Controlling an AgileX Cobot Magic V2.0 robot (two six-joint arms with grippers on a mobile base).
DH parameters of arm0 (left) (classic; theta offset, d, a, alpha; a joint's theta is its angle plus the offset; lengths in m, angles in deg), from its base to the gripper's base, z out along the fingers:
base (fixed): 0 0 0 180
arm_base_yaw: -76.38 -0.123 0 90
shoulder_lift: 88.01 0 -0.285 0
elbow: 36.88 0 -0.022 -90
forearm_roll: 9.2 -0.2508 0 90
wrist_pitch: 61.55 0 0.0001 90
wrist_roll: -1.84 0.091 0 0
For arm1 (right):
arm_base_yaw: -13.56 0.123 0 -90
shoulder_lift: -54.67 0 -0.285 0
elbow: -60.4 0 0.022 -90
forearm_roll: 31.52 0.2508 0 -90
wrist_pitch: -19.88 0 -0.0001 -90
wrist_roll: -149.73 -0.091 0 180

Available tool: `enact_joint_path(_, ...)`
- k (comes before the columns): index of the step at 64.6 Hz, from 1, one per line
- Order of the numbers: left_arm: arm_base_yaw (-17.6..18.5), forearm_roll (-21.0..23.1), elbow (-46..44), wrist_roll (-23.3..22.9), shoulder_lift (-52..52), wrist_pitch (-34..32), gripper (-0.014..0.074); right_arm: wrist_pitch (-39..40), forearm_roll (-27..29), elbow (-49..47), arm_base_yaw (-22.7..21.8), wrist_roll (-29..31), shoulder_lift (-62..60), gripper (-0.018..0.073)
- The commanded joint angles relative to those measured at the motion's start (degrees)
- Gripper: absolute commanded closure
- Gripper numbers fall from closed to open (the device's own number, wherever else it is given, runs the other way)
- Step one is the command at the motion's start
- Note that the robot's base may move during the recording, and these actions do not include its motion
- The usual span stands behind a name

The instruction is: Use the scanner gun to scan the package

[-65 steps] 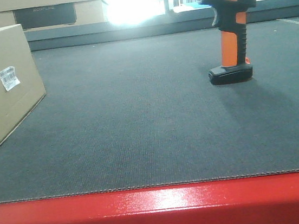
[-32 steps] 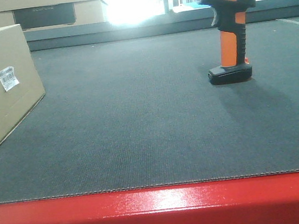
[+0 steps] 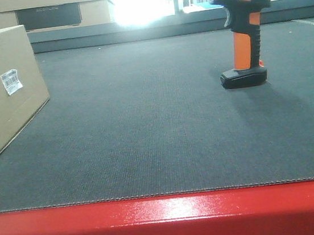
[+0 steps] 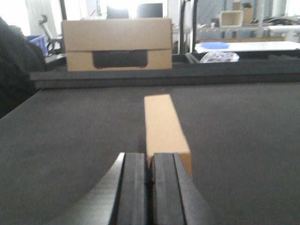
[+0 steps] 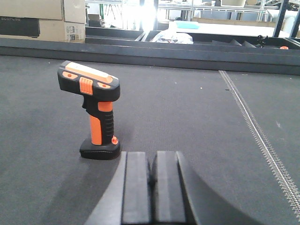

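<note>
Left gripper: 2 black rubber-faced fingers pressed together, nothing between them, low over the dark grey woven mat. Just beyond the fingertips, slightly right of their centre line, the plain tan cardboard package lies with its long narrow top running away from the camera; contact between the near end and the fingers cannot be told from the left wrist view. Farther back, past the mat's raised edge, a bigger cardboard box with a dark panel.

Right gripper: fingers also closed together, empty. The black-and-orange pistol-grip scanner gun stands upright on its flat base ahead and to the left of the fingertips, near but apart, head pointing left in the right wrist view. A stitched seam runs along the mat to the right.

Front view: package at the left edge of the mat, a small white barcode label on its right-hand face. Scanner gun upright at the far right, well apart from the package. Red table edge in the foreground. Neither gripper shows here.
</note>
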Motion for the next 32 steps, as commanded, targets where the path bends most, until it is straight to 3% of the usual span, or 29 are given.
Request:
enact_joint_path(1, -2.19, -0.16, 2.01, -0.57, -3.06, 1.0, 0.0707, 0.94, -0.28, 0.28, -0.3, 0.12, -0.23, 0.072)
enact_joint_path(9, -4.28, -0.16, 7.16, -0.57, -7.56, -0.34, 0.0707, 0.94, -0.28, 0.28, -0.3, 0.12, -0.23, 0.072)
enact_joint_path(21, -4.28, -0.16, 15.96, -0.57, -13.14, -4.45, 0.0707, 0.94, -0.28, 0.28, -0.3, 0.12, -0.23, 0.072)
enact_joint_path(28, -4.28, -0.16, 18.82, -0.57, -13.14, -11.66, 0.0707, 0.94, -0.28, 0.28, -0.3, 0.12, -0.23, 0.072)
enact_joint_path(32, -4.28, -0.16, 18.82, -0.57, -13.14, -10.02, 0.0707, 0.94, -0.28, 0.28, -0.3, 0.12, -0.23, 0.072)
